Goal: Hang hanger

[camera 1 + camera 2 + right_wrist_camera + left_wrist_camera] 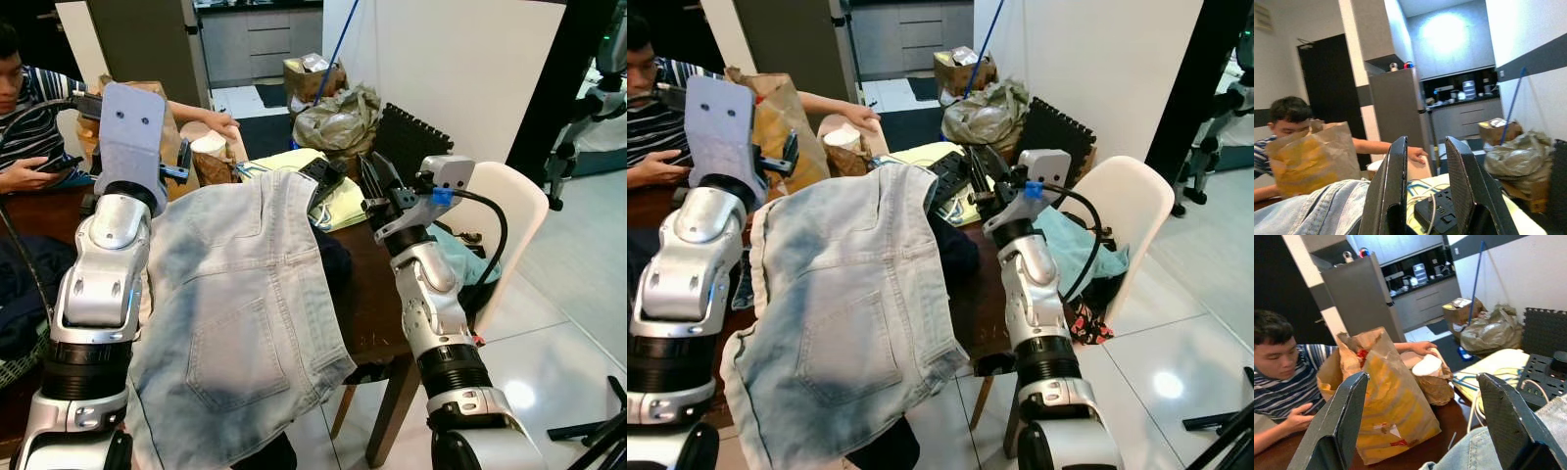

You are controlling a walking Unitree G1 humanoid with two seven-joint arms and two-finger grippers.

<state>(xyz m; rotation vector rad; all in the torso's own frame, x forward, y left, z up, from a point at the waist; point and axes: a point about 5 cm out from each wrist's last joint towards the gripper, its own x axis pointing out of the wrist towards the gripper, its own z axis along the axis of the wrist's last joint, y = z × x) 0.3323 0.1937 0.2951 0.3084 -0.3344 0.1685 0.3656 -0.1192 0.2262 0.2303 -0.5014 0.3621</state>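
Note:
Light blue denim jeans (245,294) lie draped between my arms and spill down in front of the dark wooden table (367,294). My left gripper (1422,382) is raised above the table with its fingers (1342,426) spread wide and nothing between them, facing a brown paper bag (1381,416). My right gripper (377,174) is held up over the table's right end, just right of the jeans' waistband. Its fingers (1393,191) stand a narrow gap apart and hold nothing.
A person (29,108) sits at the table's far left holding a phone, one hand reaching past the bag. A black power strip (323,178) lies on yellow sheets (345,204). A white chair (509,211) with teal cloth stands on the right. Stuffed bags (333,117) sit on the floor behind.

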